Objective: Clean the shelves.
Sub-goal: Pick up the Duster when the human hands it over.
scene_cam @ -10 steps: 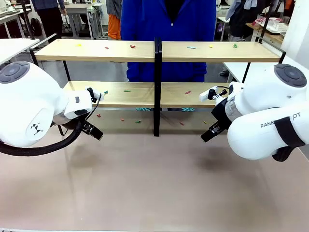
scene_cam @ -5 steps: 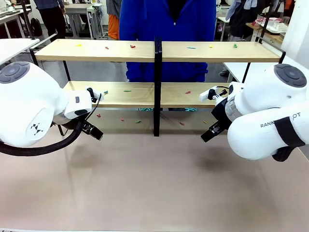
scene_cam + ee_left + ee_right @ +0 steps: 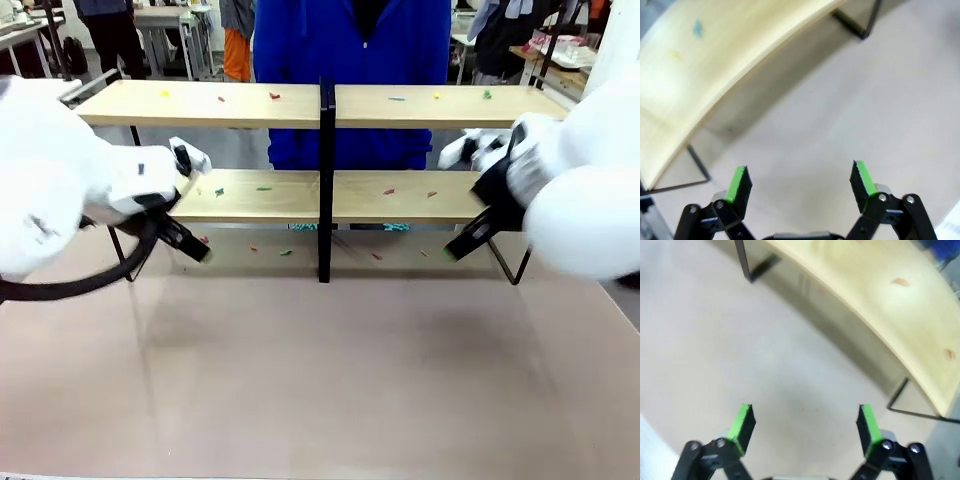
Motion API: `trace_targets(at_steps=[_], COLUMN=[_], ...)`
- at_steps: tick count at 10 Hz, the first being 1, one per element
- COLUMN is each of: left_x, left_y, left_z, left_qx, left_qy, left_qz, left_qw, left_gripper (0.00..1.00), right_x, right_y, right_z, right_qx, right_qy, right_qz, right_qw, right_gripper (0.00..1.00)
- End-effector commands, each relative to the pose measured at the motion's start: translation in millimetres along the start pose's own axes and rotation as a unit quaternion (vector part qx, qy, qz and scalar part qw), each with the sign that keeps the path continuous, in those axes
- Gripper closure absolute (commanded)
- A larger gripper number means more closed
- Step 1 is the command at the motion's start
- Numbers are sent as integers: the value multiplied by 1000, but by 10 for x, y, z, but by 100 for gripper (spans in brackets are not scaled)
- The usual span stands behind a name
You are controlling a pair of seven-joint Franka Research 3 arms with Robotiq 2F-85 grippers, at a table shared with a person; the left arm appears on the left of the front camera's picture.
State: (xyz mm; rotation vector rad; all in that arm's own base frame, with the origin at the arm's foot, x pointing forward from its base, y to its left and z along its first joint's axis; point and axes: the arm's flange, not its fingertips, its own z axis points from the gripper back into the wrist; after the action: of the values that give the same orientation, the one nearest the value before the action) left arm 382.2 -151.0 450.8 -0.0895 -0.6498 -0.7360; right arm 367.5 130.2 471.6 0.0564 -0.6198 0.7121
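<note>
1. The shelves, two long pale wooden boards in a thin black metal frame, stand across the far half of the pale beige table. A black centre post splits them in two.
2. Small coloured scraps lie scattered on the upper board, more on the lower board, and a few on the table under the frame.
3. A person in a blue top stands just behind the shelves, at the middle.
4. The left gripper hangs low near the left end of the lower board, in front of it; the arm is blurred in the front view. From its wrist camera the left gripper is spread wide with bare table between the green pads and nothing held. The wooden board curves across the upper left, apart from the fingers.
5. The right gripper sits low by the right end of the lower board, its arm blurred too. From its wrist camera the right gripper is also spread wide and empty, above bare table, with the board off to the upper right.
</note>
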Motion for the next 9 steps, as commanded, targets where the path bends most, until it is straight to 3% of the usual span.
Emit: trace_targets(at_steps=[1,3,4,7,9], left_x=[-1089,-1482,-1617,-1593,-1660], left_y=[-48,164,252,181,175], left_z=[1168,1635,1686,1500,1547], left_qx=[-52,-110,-160,-178,-166], left_qy=[-94,-239,-283,-251,-263], left_qz=[-27,-34,-20,-4,14], left_qw=[994,964,946,951,950], left_gripper=[0,0,0,0,0], right_x=[-822,-1208,-1408,-1636,-1632], right_y=[-115,-199,-220,-264,-291], right_z=[1042,1467,1573,1575,1591], right_qx=[9,-24,-30,-20,-18], right_qy=[-53,-110,-130,-147,-149], right_qz=[-1,-29,-45,-65,-56], right_qw=[999,993,990,987,987], right_gripper=[0,0,0,0,0])
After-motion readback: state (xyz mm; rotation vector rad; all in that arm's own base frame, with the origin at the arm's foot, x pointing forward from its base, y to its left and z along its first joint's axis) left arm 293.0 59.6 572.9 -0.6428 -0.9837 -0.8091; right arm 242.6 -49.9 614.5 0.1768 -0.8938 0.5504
